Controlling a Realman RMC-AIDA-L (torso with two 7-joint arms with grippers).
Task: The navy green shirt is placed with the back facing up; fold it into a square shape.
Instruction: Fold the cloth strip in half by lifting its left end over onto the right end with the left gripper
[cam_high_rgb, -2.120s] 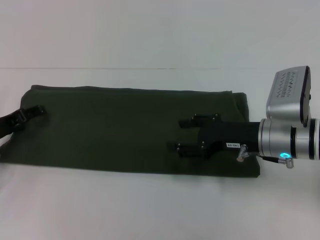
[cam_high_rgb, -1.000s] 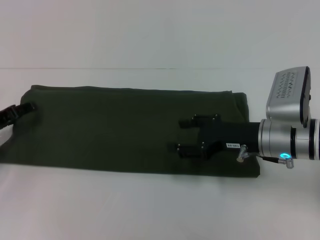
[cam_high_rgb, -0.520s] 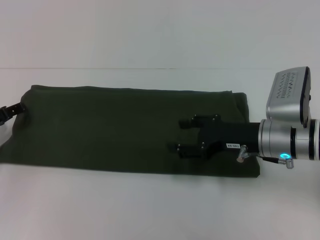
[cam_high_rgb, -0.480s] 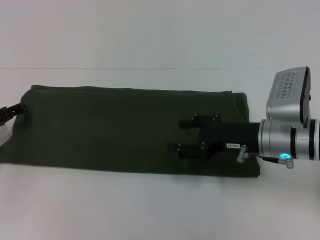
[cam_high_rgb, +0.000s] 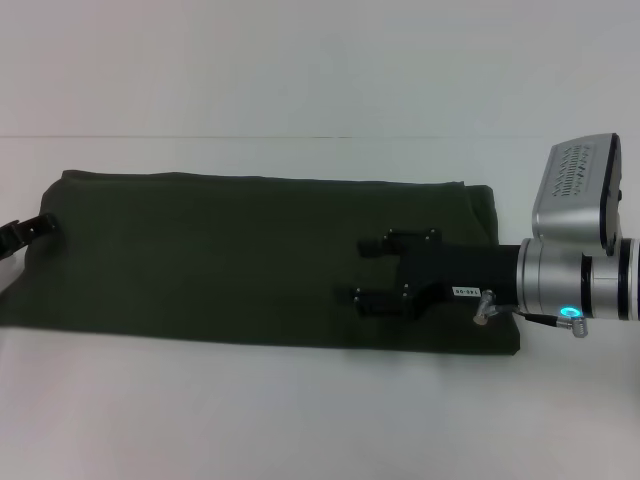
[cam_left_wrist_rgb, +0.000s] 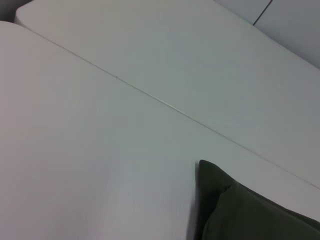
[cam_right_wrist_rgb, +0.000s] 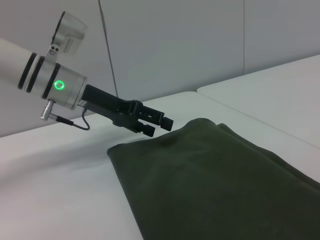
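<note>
The navy green shirt (cam_high_rgb: 260, 260) lies flat on the white table (cam_high_rgb: 300, 420) as a long folded band running from left to right, plain side up, with its layered corner showing in the left wrist view (cam_left_wrist_rgb: 240, 210). The right gripper (cam_high_rgb: 375, 270) hovers over the shirt's right part with fingers spread apart and nothing between them. The left gripper (cam_right_wrist_rgb: 157, 125) sits at the shirt's left end, fingers wide apart and empty.
</note>
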